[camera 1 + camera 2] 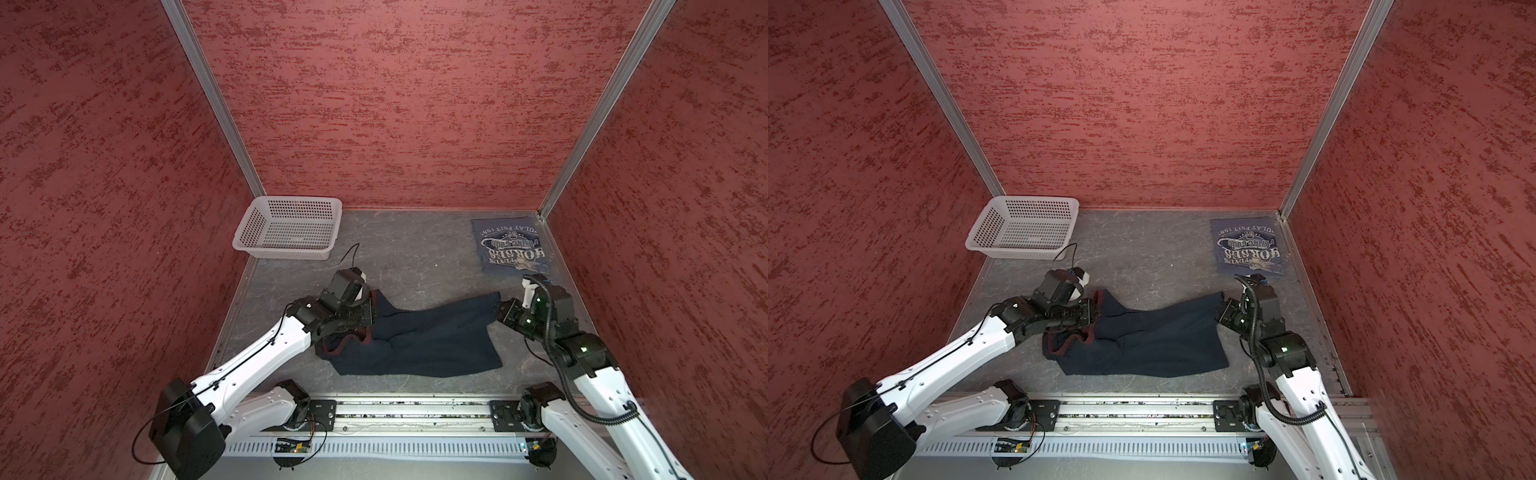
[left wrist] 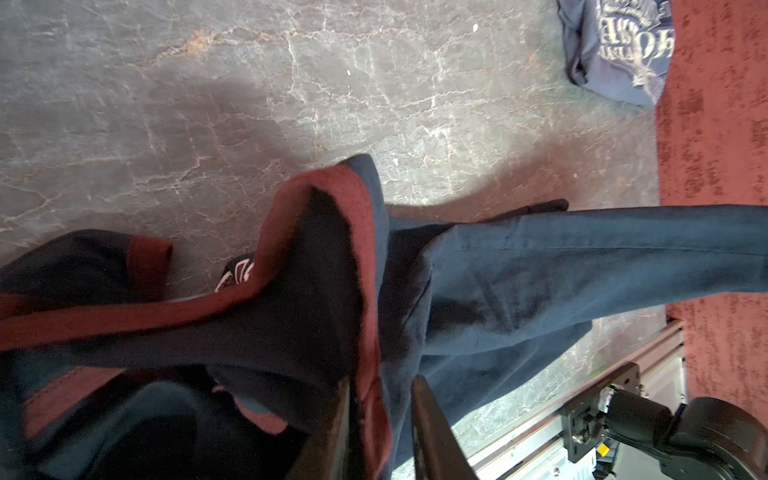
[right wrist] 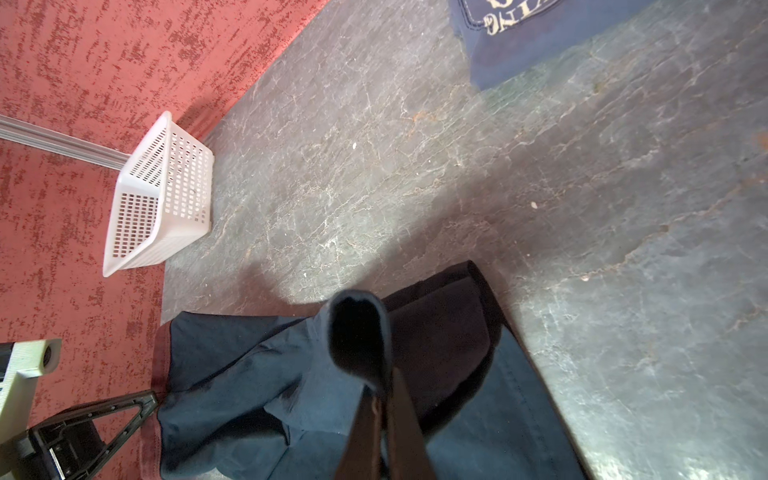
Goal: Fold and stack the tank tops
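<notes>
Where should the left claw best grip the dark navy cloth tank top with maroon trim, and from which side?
Probably the maroon-trimmed edge at the far left corner of the dark navy cloth tank top, approached from the left. It stands as a folded ridge before the left claw; the near part lies bunched.

A: Where's the free room?
B: Bare table [image 1: 415, 257] at mid-frame in both top views. It's an open lane between the basket [image 1: 286, 226] upper left and the folded blue tank top [image 1: 513, 247] upper right.
A: Blockers?
B: The navy tank top [image 1: 415, 336] is strung across lower centre from left gripper [image 1: 371, 309] to right gripper [image 1: 500, 307], with an arm flanking each end. Walls [image 1: 374, 104] close three sides. Only a narrow strip runs between the cloth and the rail [image 1: 411, 409].
</notes>
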You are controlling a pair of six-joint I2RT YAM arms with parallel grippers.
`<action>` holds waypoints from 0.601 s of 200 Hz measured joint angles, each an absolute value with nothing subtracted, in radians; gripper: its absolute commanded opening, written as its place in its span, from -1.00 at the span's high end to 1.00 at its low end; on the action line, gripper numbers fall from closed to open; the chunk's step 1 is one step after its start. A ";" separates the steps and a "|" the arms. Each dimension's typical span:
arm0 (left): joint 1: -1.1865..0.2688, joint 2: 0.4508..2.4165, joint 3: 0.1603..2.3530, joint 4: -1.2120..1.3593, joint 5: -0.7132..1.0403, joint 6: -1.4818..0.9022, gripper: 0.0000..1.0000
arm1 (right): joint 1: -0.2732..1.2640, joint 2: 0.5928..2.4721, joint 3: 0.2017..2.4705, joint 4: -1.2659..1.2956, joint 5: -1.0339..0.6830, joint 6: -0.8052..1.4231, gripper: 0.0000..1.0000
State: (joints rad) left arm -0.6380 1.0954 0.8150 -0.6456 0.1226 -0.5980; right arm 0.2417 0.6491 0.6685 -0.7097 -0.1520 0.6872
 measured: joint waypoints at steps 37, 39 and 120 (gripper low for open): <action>-0.652 1.107 0.815 -0.646 0.093 -0.605 0.24 | 0.242 0.649 0.664 -0.710 -0.152 0.686 1.00; -0.654 1.107 0.815 -0.645 0.091 -0.605 0.24 | 0.242 0.649 0.663 -0.710 -0.152 0.686 1.00; -0.674 1.166 0.849 -0.626 0.053 -0.610 0.15 | 0.242 0.651 0.645 -0.708 -0.152 0.680 1.00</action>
State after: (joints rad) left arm -0.6743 1.1656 0.8486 -0.6258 0.0528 -0.6098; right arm 0.2417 0.6510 0.6449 -0.7078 -0.1520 0.6804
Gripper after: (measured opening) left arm 0.409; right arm 0.050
